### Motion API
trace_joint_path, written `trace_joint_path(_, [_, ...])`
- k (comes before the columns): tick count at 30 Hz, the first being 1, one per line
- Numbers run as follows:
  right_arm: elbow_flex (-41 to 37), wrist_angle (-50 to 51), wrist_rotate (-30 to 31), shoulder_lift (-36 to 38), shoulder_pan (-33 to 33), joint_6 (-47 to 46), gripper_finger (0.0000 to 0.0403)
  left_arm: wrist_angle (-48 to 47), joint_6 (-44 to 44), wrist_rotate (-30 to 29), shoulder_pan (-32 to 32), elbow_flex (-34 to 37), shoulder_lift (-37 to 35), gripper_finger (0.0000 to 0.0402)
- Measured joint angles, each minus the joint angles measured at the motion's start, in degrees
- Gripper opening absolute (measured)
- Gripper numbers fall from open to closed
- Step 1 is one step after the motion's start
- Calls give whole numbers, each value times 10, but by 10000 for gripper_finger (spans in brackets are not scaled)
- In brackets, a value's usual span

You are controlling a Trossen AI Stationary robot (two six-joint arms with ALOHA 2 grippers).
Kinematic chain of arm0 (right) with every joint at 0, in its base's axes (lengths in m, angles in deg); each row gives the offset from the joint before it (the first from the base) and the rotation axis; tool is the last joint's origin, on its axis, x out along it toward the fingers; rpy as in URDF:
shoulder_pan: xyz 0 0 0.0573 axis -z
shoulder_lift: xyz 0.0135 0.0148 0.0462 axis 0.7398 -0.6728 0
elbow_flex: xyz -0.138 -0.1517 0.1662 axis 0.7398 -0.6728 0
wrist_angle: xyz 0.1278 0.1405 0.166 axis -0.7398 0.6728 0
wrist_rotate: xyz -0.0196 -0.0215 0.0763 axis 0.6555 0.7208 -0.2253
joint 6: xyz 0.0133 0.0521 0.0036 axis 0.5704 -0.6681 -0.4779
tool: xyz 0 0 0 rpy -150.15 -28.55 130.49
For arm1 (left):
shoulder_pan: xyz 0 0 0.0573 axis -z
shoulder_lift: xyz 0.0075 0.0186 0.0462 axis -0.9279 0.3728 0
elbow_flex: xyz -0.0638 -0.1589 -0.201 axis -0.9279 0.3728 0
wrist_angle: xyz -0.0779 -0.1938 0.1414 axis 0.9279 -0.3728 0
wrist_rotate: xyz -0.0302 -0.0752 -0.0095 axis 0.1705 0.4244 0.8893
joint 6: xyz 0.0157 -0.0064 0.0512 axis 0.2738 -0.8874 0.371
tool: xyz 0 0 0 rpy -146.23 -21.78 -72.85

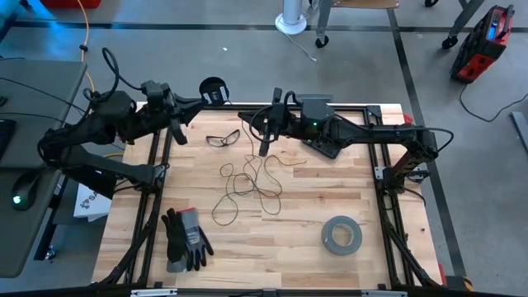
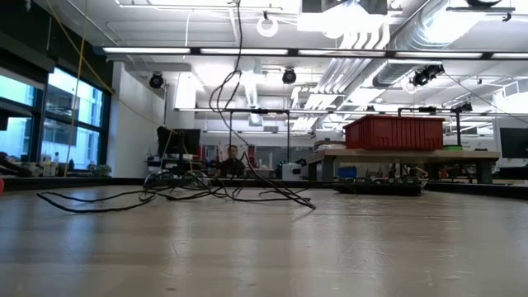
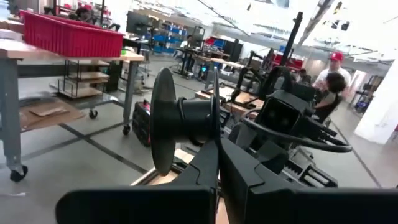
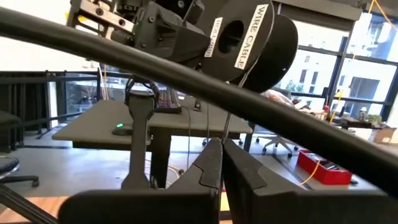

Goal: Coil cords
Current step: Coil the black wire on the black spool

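A small black spool [image 1: 214,88] hangs above the table's far edge, and my left gripper [image 1: 200,101] is shut on it. My right gripper [image 1: 243,114] is just to the spool's right, pointing at it and shut on the thin dark cord [image 4: 225,127]. That cord comes off the spool [image 4: 249,43], labelled "WIRE CABLE". The rest of the cord [image 1: 247,180] hangs down and lies in loose loops on the middle of the table. In the low view the cord [image 2: 239,99] rises from those loops out of the top of the picture. My left gripper pinches the rim of one spool flange [image 3: 215,124] between its two fingers, which lie level and come from the table's left. The spool [image 3: 183,118] is lifted clear of the table. My right gripper pinches the cord [image 4: 224,138] between its two shut fingers, level, from the table's right. The cord runs straight from the spool to the fingers.
Safety glasses [image 1: 223,138] lie near the far edge, under the two grippers. Dark gloves [image 1: 186,239] lie at the near left and a grey tape roll [image 1: 341,235] at the near right. A yellow cable [image 1: 85,33] hangs beyond the table's left. People stand in the room behind.
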Motion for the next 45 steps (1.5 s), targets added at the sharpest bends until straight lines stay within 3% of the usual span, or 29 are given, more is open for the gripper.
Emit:
trace_joint_path(5, [0,3,-2,1,1,-9,0,-1,16,19,0,0,-14,0])
trace_joint_path(9, [0,4,-38,4,5,-26,0,0,38,48,0,10,-39,0])
trace_joint_path(14, [0,9,-92,4,16,-53,0,9,40,49,1,45,-80,0])
trace_joint_path(17, [0,10,-94,4,20,-62,0,21,45,42,1,72,-102,0])
trace_joint_path(25, [0,12,-96,4,19,-85,3,136,79,23,0,133,-116,0])
trace_joint_path(29, [0,26,-94,4,19,-89,32,149,89,28,-1,134,-117,0])
trace_joint_path(31, [0,52,-86,4,19,-88,60,158,91,58,-1,134,-120,0])
trace_joint_path(34, [0,90,-40,3,18,-88,104,153,82,108,0,134,-128,0])
trace_joint_path(38, [0,116,-8,5,14,-78,147,123,79,110,-8,134,-151,0])
trace_joint_path(42, [0,139,-7,15,12,-91,157,107,85,137,-12,155,-190,0])
trace_joint_path(45, [0,142,-12,20,11,-99,156,161,72,142,-12,225,-232,0])
